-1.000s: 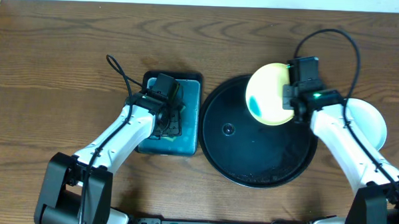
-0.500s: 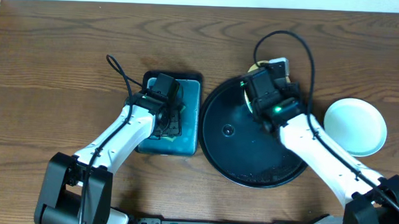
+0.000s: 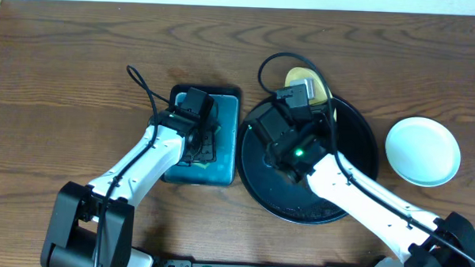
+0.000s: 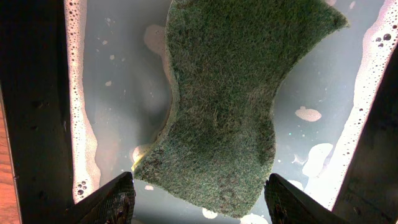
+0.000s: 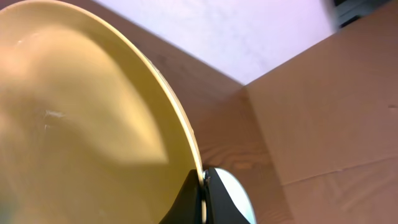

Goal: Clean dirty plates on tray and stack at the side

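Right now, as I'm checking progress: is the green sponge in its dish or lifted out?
In the teal dish. The green sponge lies in soapy water; the left gripper is open over it, not gripping.

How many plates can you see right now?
2: a pale yellow plate, gripped by the right pincer at the tray's far rim; a white plate right of the tray. Another may be hidden.
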Available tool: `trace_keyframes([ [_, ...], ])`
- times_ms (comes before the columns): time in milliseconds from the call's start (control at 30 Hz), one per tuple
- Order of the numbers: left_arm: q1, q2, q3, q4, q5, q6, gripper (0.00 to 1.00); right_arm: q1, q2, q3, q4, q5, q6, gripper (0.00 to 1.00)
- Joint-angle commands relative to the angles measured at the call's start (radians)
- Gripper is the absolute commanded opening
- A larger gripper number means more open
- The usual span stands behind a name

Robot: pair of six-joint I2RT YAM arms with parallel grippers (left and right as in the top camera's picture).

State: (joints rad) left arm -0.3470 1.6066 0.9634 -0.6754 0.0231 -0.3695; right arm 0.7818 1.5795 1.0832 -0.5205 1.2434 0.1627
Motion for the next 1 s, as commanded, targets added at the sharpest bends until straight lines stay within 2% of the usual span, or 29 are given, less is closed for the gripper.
trace_keyframes([
  [0,0.003,-0.002,0.002,-0.001,-0.011,-0.009,0.68,0.040,-0.004,0.001,0.017,0.185,-0.003,0.01],
  [200,0.003,-0.002,0.002,-0.001,-0.011,-0.009,0.68,0.077,-0.004,0.001,0.067,0.295,-0.003,0.01],
  [667,0.003,-0.002,0.002,-0.002,-0.011,-0.009,0.68,0.075,-0.004,0.001,0.077,0.292,0.002,0.01],
  [833,0.003,-0.002,0.002,-0.001,-0.011,-0.009,0.68,0.034,-0.004,0.001,0.082,0.158,0.024,0.01],
  [967,0.003,-0.002,0.002,-0.001,-0.011,-0.009,0.68,-0.049,-0.004,0.001,0.048,-0.013,0.116,0.01],
])
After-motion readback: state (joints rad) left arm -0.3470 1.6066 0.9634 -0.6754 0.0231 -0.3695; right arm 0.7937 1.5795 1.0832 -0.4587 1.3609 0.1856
